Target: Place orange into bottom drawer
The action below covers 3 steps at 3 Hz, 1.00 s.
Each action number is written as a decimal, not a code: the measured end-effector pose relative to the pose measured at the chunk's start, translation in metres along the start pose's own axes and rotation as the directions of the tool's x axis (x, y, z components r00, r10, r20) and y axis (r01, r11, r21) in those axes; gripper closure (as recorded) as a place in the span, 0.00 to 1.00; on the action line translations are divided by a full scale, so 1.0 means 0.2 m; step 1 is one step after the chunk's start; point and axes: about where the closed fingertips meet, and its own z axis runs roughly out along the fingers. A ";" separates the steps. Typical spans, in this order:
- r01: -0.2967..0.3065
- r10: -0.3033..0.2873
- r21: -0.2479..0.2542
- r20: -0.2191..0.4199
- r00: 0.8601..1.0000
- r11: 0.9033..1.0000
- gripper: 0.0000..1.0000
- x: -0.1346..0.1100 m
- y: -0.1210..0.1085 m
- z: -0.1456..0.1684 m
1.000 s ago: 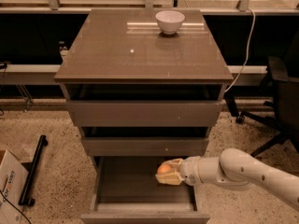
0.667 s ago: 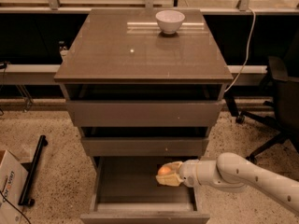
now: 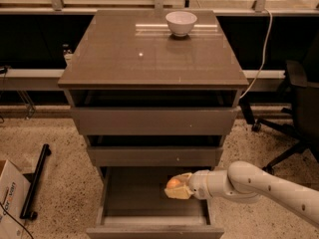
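The bottom drawer (image 3: 149,222) of the grey-brown cabinet stands pulled open, its flat grey floor showing. My gripper (image 3: 176,187) reaches in from the right over the drawer's right half, on a white arm (image 3: 259,182). It is shut on the orange (image 3: 173,182), a small round fruit held between the pale fingers (image 3: 177,193) just above the drawer floor. Only the top of the orange shows.
A white bowl (image 3: 181,22) sits at the back of the cabinet top (image 3: 124,59). The two upper drawers (image 3: 154,121) are slightly open. A black office chair (image 3: 299,108) stands at the right. A cardboard box (image 3: 9,198) and a black bar (image 3: 35,180) lie on the floor at left.
The gripper with the orange has sunk a little lower into the open bottom drawer and shifted slightly left. Nothing else has moved.
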 end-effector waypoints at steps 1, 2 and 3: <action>-0.021 0.021 0.001 -0.011 1.000 1.000 1.00 0.09 -0.09 0.09; -0.114 0.114 0.001 0.015 0.993 0.993 1.00 0.38 -0.23 0.26; -0.147 0.147 0.008 0.026 0.989 0.989 1.00 0.58 -0.30 0.33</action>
